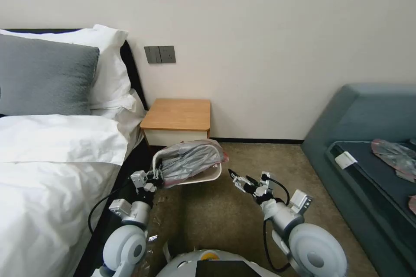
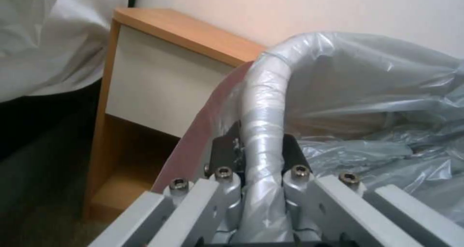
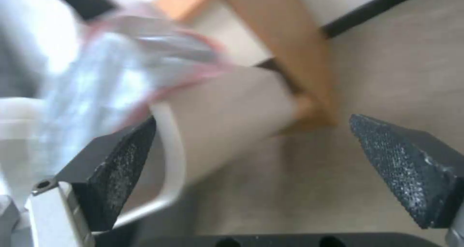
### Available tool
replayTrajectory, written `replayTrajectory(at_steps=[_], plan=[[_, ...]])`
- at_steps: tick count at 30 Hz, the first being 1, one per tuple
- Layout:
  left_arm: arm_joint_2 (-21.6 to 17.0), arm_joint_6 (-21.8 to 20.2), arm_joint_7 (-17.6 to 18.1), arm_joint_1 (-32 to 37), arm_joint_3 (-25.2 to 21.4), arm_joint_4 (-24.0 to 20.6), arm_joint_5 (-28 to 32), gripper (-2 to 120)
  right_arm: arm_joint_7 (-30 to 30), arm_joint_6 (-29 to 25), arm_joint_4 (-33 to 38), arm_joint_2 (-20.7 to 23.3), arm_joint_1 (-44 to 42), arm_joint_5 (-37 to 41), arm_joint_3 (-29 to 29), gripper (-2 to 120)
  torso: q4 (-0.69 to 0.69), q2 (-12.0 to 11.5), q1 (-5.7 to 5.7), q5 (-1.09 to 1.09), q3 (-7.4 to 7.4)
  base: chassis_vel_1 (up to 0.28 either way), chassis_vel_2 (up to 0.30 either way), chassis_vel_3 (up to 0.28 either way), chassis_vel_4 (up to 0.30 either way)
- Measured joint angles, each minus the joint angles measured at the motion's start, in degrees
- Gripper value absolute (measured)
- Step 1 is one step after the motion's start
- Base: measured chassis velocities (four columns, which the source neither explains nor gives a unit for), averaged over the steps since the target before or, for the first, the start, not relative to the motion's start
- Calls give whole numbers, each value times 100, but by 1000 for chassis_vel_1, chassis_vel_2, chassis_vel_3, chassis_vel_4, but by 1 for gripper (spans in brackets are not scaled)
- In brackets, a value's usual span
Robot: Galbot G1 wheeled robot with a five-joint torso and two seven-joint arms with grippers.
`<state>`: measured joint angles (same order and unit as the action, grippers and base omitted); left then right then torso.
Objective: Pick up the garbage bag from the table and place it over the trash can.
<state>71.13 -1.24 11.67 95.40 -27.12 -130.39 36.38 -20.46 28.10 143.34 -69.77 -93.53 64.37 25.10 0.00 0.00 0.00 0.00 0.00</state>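
Both tools differ: left tool [image 2: 263,160] pinches garbage bag [image 1: 190,160] hiding trash can [image 1: 203,176]; right tool [image 1: 239,178] spread

No writing, label, brand, number or sign can be read in any of the views. The small white tag [image 1: 345,159] on the sofa's front edge, at about four o'clock in the head view, may carry print, but it looks blank.
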Motion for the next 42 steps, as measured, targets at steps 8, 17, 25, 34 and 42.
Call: replayTrajectory(at_steps=[8,17,25,34,42], plan=[[-19,16,5,56,26,-50,-102,3,155,-78,0,-79,247,1320,-320,100,0,0,0,0,0,0,0,0,0],[4,16,-13,61,106,-81,-155,3,-76,-210,-3,-181,497,2385,-473,100,0,0,0,0,0,0,0,0,0],[16,16,-52,136,128,-219,-222,3,-79,-179,-6,-303,571,2170,-592,100,0,0,0,0,0,0,0,0,0],[7,12,-72,186,133,-398,-247,3,-14,-137,-10,-325,618,1948,-637,88,0,0,0,0,0,0,0,0,0],[-7,0,-74,200,133,-463,-227,3,220,-94,-10,-368,548,1625,-705,54,0,0,0,0,0,0,0,0,0]])
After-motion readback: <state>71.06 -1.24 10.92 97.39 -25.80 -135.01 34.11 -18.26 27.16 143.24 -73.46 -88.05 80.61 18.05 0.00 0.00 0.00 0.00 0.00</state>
